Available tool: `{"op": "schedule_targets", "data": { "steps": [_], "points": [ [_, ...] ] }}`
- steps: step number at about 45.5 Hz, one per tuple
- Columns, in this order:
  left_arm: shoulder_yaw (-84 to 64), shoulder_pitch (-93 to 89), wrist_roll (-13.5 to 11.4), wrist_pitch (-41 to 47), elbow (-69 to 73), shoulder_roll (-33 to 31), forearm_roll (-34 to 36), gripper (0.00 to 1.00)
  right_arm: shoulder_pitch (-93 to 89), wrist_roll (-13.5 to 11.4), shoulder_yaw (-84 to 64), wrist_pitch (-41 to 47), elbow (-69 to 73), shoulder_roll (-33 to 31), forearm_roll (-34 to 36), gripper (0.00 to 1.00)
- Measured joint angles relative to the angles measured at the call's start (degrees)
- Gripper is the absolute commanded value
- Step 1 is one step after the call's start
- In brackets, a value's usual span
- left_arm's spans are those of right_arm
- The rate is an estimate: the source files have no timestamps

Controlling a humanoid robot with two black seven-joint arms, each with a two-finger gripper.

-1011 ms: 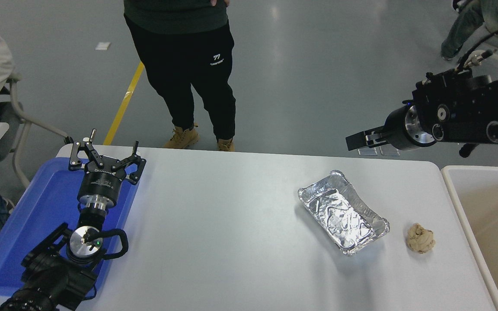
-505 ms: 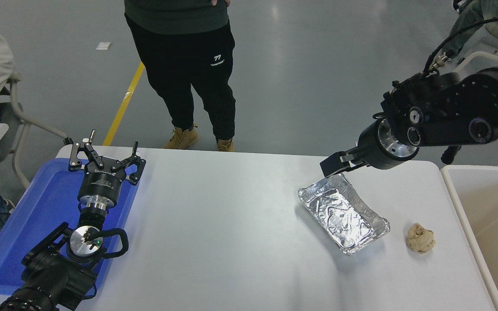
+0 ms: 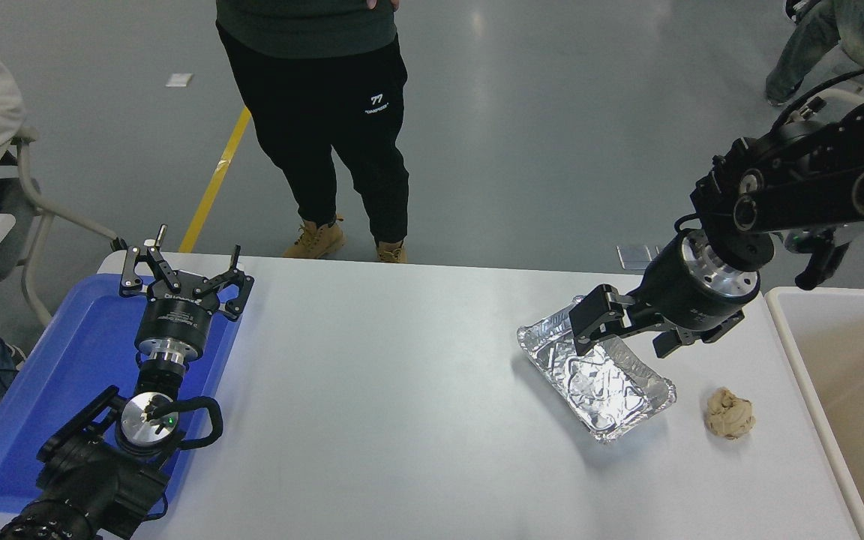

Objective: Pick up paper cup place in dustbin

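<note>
Nearest, at the left, the left end effector point(image 3: 181, 277) sits parked over the blue tray point(image 3: 49, 390) with its 2 fingers spread apart and nothing between them. On the near right of the surface point(image 3: 387, 420) lies a crumpled tan paper ball point(image 3: 730, 413), and just left of it a crinkled foil tray point(image 3: 604, 390), its long axis running from far left to near right.

The dustbin point(image 3: 792, 330) stands against the right edge of the surface. Only its thick off-white rim and part of its beige inside are in view.

The right end effector point(image 3: 601, 326) hangs over the far end of the foil tray, pointing left and down. It is open.

No paper cup shows anywhere, neither on the surface, in the foil tray, nor in the visible part of the dustbin. So its direction from either arm and its look cannot be given. The right arm is much the nearer to the dustbin.

Farthest, a person point(image 3: 327, 112) stands beyond the far edge.
</note>
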Motion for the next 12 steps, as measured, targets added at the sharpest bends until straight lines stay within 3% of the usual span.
{"op": "schedule_targets", "data": {
  "steps": [12],
  "points": [
    [0.0,0.0,0.0,0.0,0.0,0.0,0.0,1.00,0.4,0.0,-1.3,2.1,0.1,-0.7,1.0,1.00]
  ]
}}
